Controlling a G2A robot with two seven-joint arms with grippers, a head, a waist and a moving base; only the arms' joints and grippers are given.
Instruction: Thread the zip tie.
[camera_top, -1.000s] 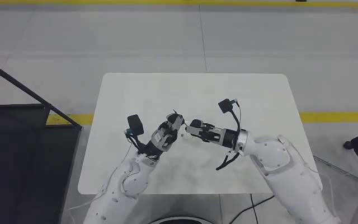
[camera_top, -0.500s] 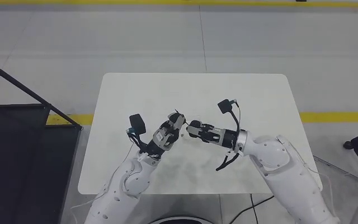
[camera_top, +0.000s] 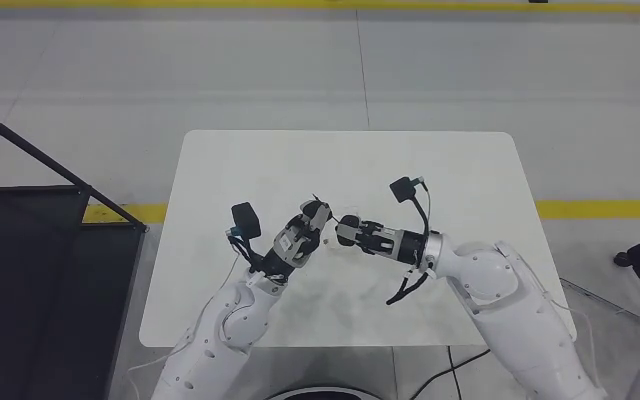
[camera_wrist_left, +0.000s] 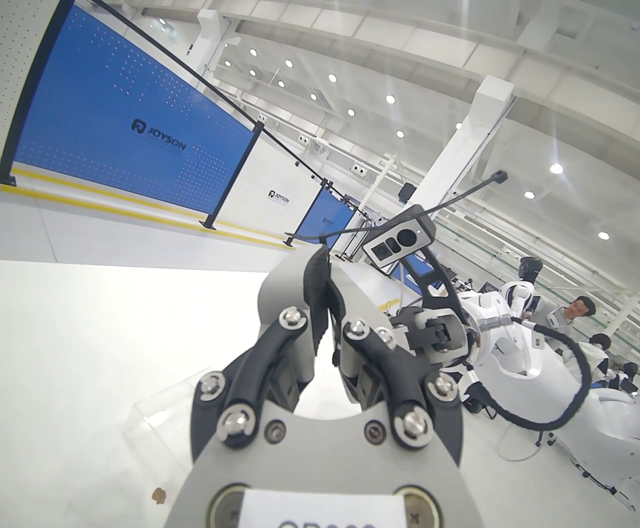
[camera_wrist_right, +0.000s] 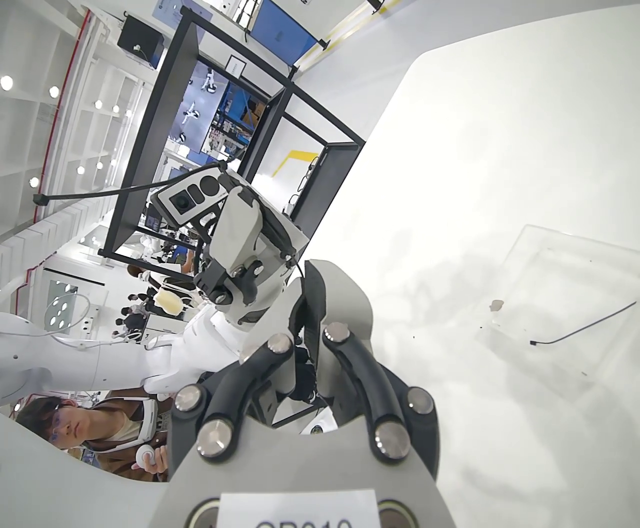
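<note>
Black zip tie (camera_wrist_left: 450, 200) is held pinched near its tail by the clenched left end effector (camera_wrist_left: 324, 260), head free beyond it. Just beside, the right end effector (camera_wrist_right: 306, 285) is clenched; its contents cannot be told. Threading is judged not yet done.

Left end effector (camera_top: 318, 212), right end effector (camera_top: 344, 223) pinched closed, tips nearly touching.

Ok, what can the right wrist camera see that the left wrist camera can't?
Right wrist camera alone: a spare zip tie lying flat on the clear tray. Left wrist camera alone: the right arm's camera box and its looping black cable. Both: the zip tie pinched in the left gripper, its head sticking out in the air, and the white table.
</note>
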